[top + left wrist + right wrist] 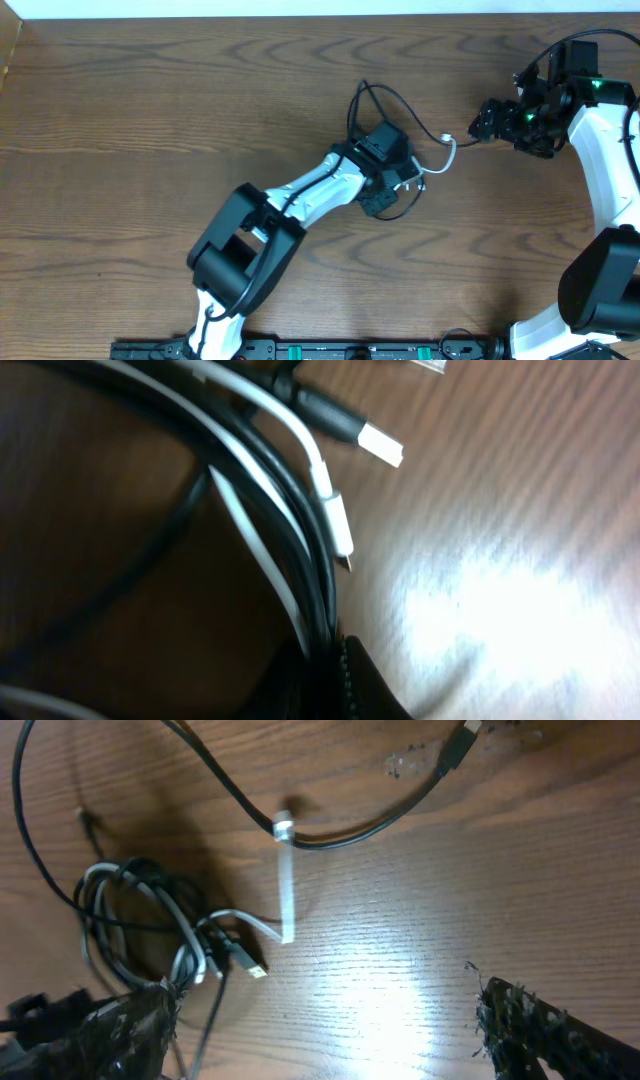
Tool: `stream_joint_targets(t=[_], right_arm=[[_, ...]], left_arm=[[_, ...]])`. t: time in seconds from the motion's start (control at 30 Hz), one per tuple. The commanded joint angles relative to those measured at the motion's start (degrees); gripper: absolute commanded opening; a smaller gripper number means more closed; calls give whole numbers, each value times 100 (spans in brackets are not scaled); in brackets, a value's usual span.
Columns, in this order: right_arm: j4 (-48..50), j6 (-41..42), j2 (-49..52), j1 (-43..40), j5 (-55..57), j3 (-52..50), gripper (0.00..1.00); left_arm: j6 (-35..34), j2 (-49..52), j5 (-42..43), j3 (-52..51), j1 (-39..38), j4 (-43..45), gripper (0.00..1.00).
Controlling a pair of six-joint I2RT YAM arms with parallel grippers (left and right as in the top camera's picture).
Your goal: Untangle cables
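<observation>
Not much of the untangling looks done to me. The cables (412,183) lie mostly in one bunch near the middle of the table (150,120), black and white cords looped over one another; seen from the right wrist, the bunch is a tight coil with a couple of plug ends poking out of it. Only the long black cable (340,836) has got partly free; it arcs out of the bunch and runs off toward the right side, a white cord from the bunch reaching over to it, and its plug (455,750) lies on bare wood well apart from the coil. The white and grey cords are not yet separated from each other or from the black one; I'd judge most of the work is left.

The left gripper (388,190) sits right on the bunch. In its own close view, a sheaf of black and white cords runs down between its fingers, which are pressed together on them, so it is clamped on the cables. The right gripper (487,122) is off to the right, near the loose end of the black cable; its jaws stand wide apart with nothing between them; I see nothing held or touched there.
</observation>
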Motion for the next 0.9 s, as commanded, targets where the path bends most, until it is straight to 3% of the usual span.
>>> stream_joint_targets(t=[0.0,0.23,0.6,0.7,0.87], right_arm=[[13,-87,-68,-2,0,48,95],[20,-90,-68,2,-109,48,96],[111,-933,-68,2,-1532,48,97],[114,-1003,-68,2,-1779,48,98],[116,-1582,-68,26,-2944,48,95]], left_arm=[[-439,-608,455,214,260,-457,7],[-1069,-1552,2487,216,981,-1019,8],[-2542,-1864,6242,216,2406,-691,7],[-3285,-1864,6561,216,2647,-289,7],[-5108,-1864,6559,216,2887,610,7]])
